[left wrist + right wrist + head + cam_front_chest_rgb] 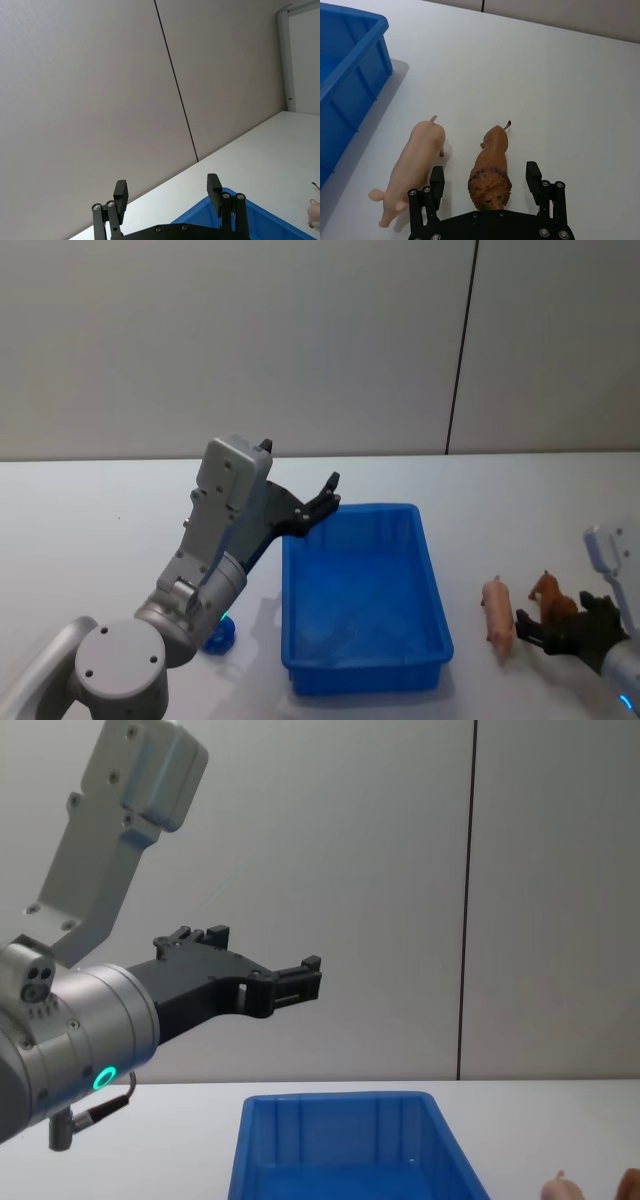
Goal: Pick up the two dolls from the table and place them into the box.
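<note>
Could nudge the pale pink pig (415,167), just beside the maned reddish-brown lion (491,165) at its 9 o'clock, or pinch only the head and drop it, with the right gripper (485,170) straddling that head, jaws apart. Both small, on the white table (560,90) at 3 o'clock of the blue box (432,580). Left gripper (322,498) raised over its 11 o'clock corner, jaws apart.

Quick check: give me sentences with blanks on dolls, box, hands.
The pig and lion are on the ___, outside the box.
The lion's head sits between the right hand's ___ fingers.
The pig is between the lion and the ___.
The left hand, over the box's corner, holds ___.
Missing: table; open; box; nothing.
</note>
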